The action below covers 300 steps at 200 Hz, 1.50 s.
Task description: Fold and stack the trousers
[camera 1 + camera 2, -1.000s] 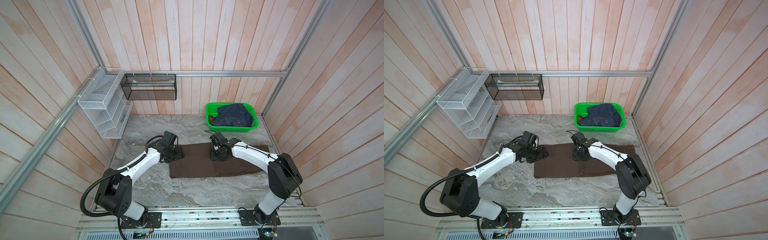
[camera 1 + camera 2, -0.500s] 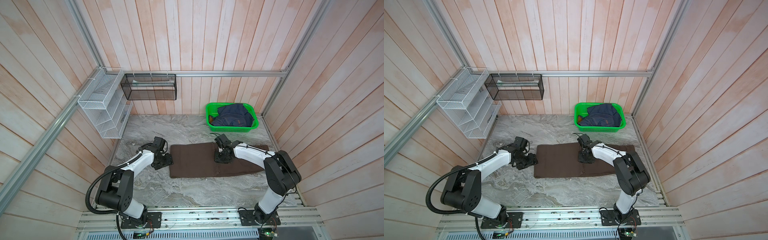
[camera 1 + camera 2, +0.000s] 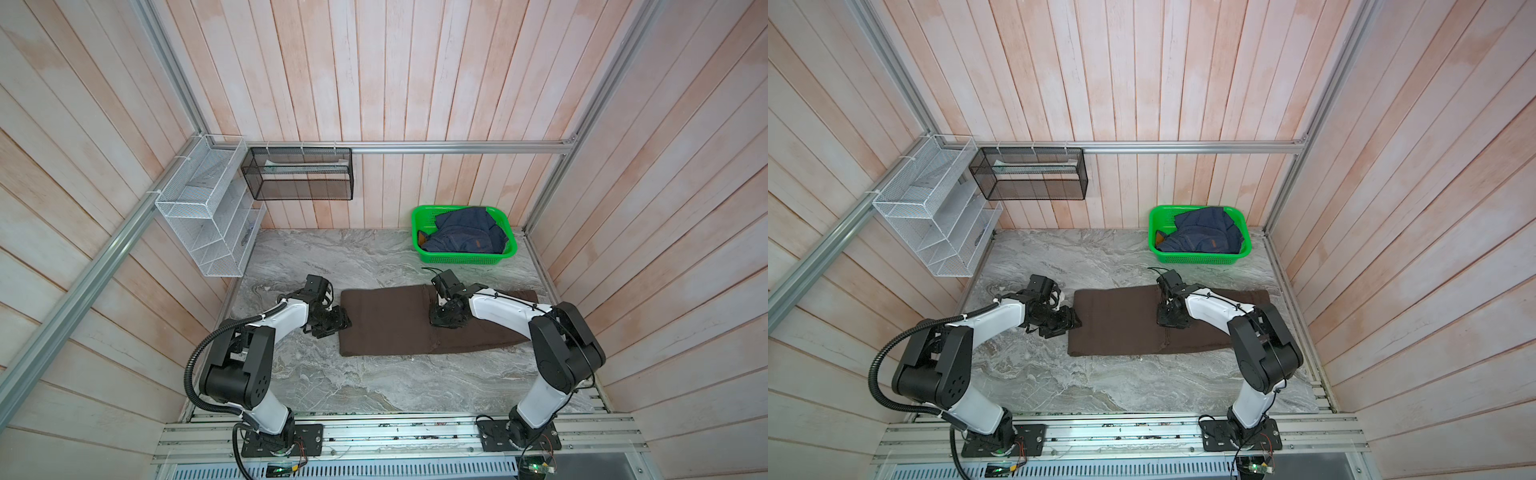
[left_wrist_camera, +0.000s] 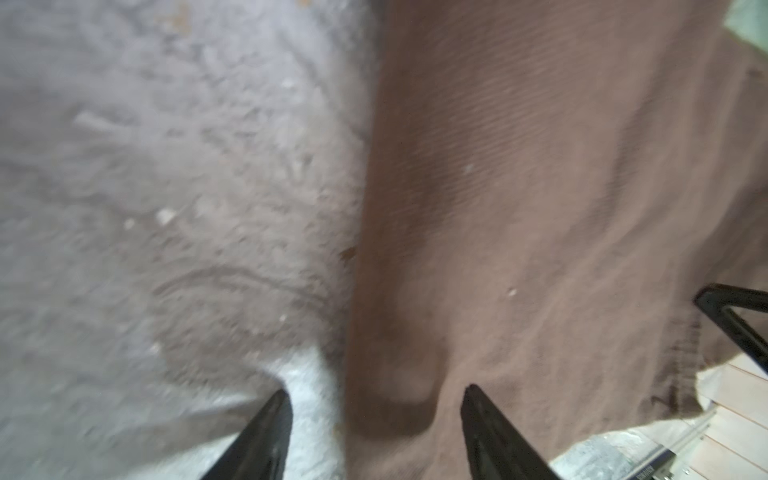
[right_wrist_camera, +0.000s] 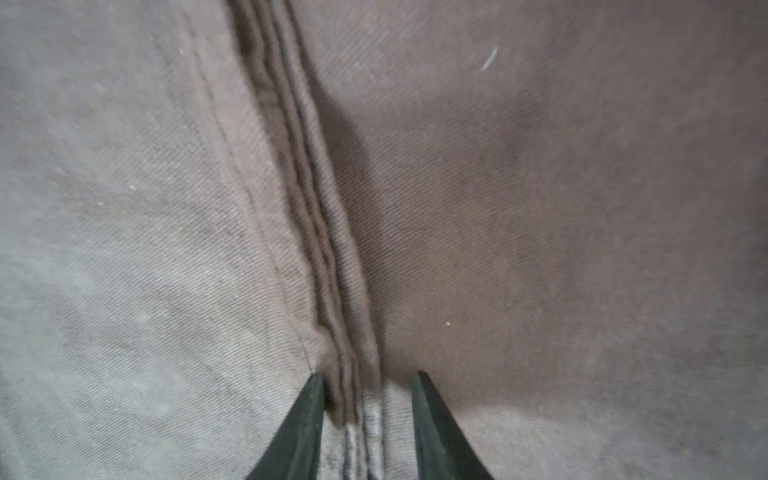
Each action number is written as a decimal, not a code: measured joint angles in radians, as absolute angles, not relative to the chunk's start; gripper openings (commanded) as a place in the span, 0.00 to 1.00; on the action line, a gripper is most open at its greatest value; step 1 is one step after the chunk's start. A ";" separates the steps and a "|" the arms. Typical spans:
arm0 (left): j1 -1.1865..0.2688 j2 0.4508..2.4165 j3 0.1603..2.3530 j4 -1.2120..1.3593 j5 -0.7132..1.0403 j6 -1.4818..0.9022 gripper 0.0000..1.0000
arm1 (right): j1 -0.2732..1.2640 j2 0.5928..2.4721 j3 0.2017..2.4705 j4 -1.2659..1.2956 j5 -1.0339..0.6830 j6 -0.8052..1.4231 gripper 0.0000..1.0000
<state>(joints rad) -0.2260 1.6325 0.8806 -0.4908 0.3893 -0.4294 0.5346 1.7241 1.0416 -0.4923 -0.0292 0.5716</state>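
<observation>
The brown trousers (image 3: 390, 324) (image 3: 1121, 324) lie folded into a long flat strip across the middle of the marble table. My left gripper (image 3: 340, 323) (image 3: 1073, 324) is low at the strip's left end. In the left wrist view it (image 4: 376, 392) stands open astride the cloth's edge (image 4: 519, 208), one finger over the table and one over the fabric. My right gripper (image 3: 444, 320) (image 3: 1171, 320) points down onto the strip's middle. In the right wrist view it (image 5: 369, 377) is narrowly open, with its tips on the cloth either side of a stacked hem (image 5: 316, 232).
A green basket (image 3: 463, 259) (image 3: 1200, 259) with a navy denim garment (image 3: 465, 232) stands at the back right of the table. A white wire rack (image 3: 208, 216) and a black mesh rack (image 3: 299, 174) hang on the walls at the back left. Bare marble (image 3: 332, 382) lies in front of the strip.
My left gripper has drawn back from the strip's far left corner to its left edge, nearer the front. The right gripper has shifted slightly nearer along the cloth. The trousers lie as before.
</observation>
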 measured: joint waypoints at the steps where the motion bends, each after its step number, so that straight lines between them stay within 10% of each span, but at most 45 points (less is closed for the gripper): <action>1: -0.226 1.633 0.881 -0.490 0.391 -0.430 0.63 | 0.534 1.724 1.042 -0.492 -0.030 0.572 0.37; 40: -0.226 1.665 0.880 -0.441 0.469 -0.424 0.47 | 0.532 1.724 1.041 -0.487 -0.039 0.572 0.36; 83: -0.224 1.678 0.873 -0.450 0.480 -0.428 0.00 | 0.529 1.724 1.040 -0.480 -0.057 0.572 0.37; 132: -0.193 1.622 0.894 -0.575 0.326 -0.426 0.00 | 0.529 1.660 1.040 -0.469 -0.120 0.584 0.52; 300: 0.067 1.457 1.141 -0.974 -0.208 -0.306 0.00 | 0.313 1.560 0.980 -0.449 -0.133 0.582 0.57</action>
<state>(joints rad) 0.0673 1.4567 1.1412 -0.9741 -0.2077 -0.3058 0.3134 1.5597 0.9802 -0.4488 -0.1326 0.5823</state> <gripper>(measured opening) 0.068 0.555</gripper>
